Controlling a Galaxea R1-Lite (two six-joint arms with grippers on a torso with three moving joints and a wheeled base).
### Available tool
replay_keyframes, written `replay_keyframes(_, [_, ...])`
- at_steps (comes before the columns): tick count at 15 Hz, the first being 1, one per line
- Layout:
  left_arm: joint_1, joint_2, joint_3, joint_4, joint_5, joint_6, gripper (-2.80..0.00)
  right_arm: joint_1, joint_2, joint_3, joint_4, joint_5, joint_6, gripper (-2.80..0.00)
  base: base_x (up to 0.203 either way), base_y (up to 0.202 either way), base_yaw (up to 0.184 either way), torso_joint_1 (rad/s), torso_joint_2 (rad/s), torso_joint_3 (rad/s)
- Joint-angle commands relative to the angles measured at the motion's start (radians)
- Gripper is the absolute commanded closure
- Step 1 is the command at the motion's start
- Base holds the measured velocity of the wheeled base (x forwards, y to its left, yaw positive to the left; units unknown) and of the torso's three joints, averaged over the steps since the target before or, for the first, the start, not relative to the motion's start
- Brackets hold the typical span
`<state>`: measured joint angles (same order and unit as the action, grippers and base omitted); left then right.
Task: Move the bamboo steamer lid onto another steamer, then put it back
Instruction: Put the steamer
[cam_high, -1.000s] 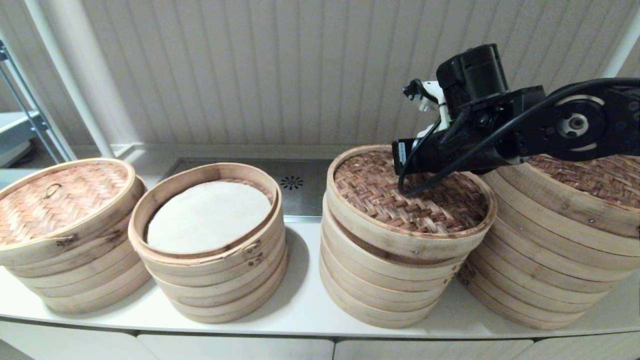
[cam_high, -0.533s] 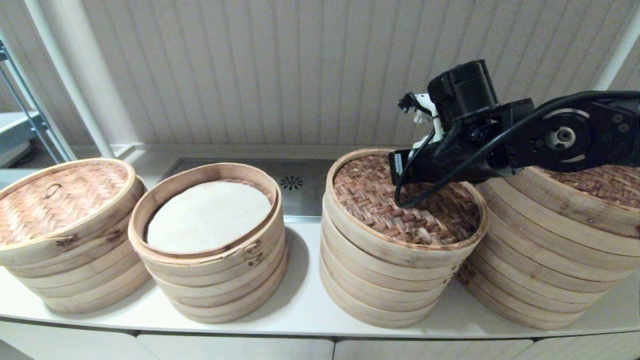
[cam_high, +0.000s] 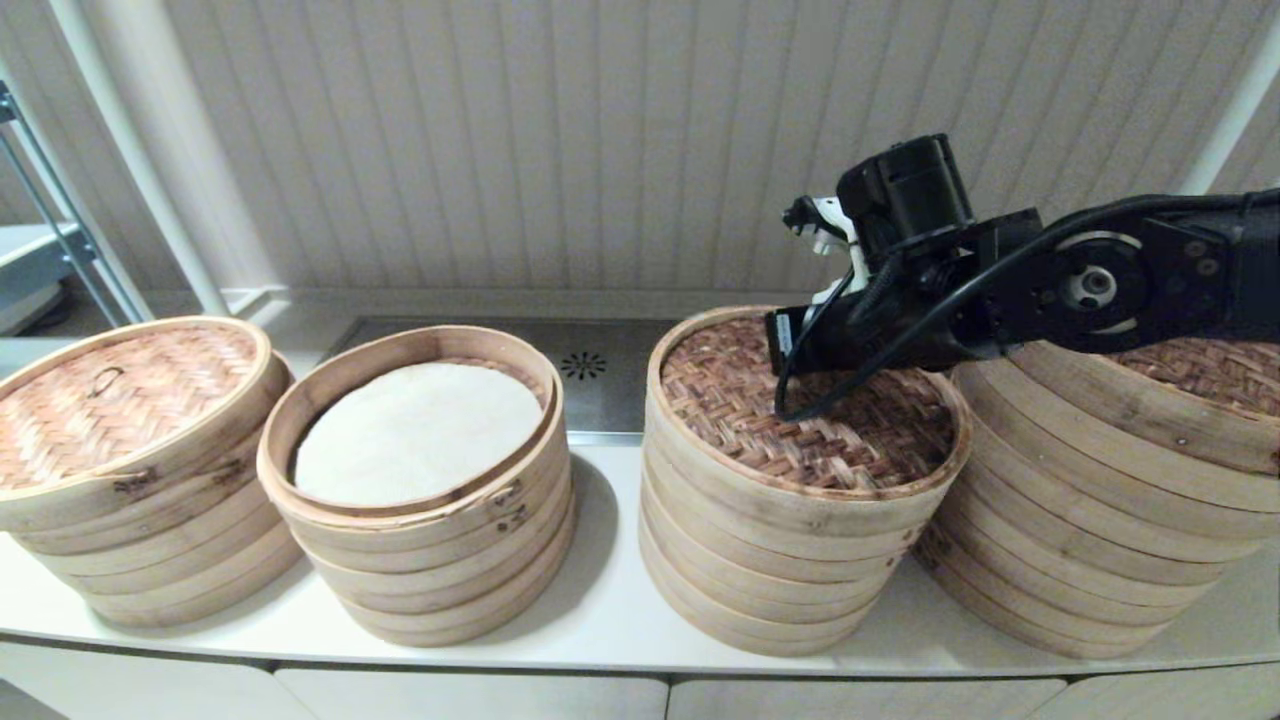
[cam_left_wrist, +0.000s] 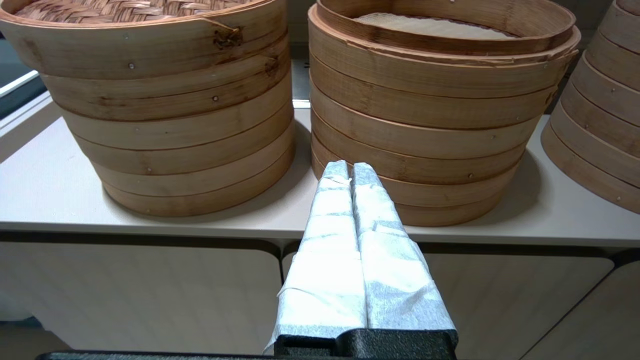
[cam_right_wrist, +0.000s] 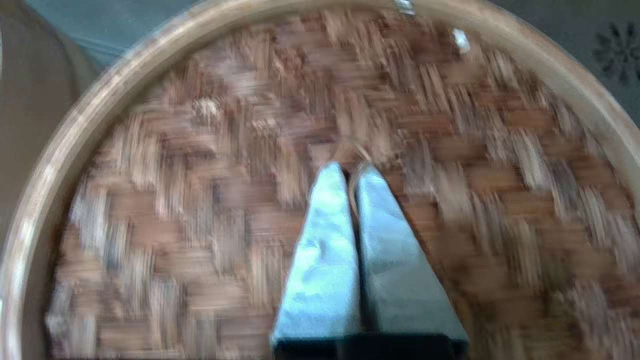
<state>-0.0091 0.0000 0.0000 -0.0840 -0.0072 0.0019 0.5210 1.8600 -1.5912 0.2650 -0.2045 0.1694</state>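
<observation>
Pale ribbed panelling backs a white counter (cam_high: 600, 620) on which four stacks of bamboo steamers stand in a row. The far-left stack (cam_high: 130, 470) wears a woven lid with a small loop handle. Just beside it, the open steamer stack (cam_high: 420, 490) has no lid and shows a white liner inside its top tier.

Next along is the third steamer stack (cam_high: 790, 540), and the bamboo steamer lid (cam_high: 800, 440) sits level on top of it, its rim lined up with the tier below. The right gripper (cam_right_wrist: 350, 172) reaches over the middle of this lid. Its two taped fingers (cam_right_wrist: 325, 240) are pressed almost together, pinched on the small loop handle (cam_right_wrist: 356, 150) at the lid's centre; only a sliver of the loop shows between the tips. The fourth stack (cam_high: 1130, 500), also lidded, stands touching or just beside the third.

The left gripper (cam_left_wrist: 348, 170) hangs low in front of the counter edge, fingers closed flat against each other with nothing between them, pointing toward the base of the open steamer stack.
</observation>
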Motion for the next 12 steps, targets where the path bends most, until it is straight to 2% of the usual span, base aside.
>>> replay_keyframes(1, [0.000,0.002,0.032,0.000,0.000,0.000,0.00,0.008,0.011,-0.013,0.002,-0.001,0.001,0.00,0.000,0.000,0.000,0.000,0.00,0.000])
replay_keyframes(7, [0.000,0.002,0.032,-0.001,0.000,0.000,0.00,0.013,0.010,-0.018,0.002,-0.023,0.006,0.00,0.000,0.000,0.000,0.000,0.00,0.000])
replay_keyframes(8, [0.000,0.002,0.032,0.000,0.000,0.000,0.00,0.007,0.005,-0.013,0.002,-0.033,0.008,-2.80,0.000,0.000,0.000,0.000,0.00,0.000])
replay_keyframes(12, [0.000,0.002,0.032,0.000,0.000,0.000,0.00,0.000,-0.061,-0.001,0.003,-0.036,0.009,-2.80,0.000,0.000,0.000,0.000,0.00,0.000])
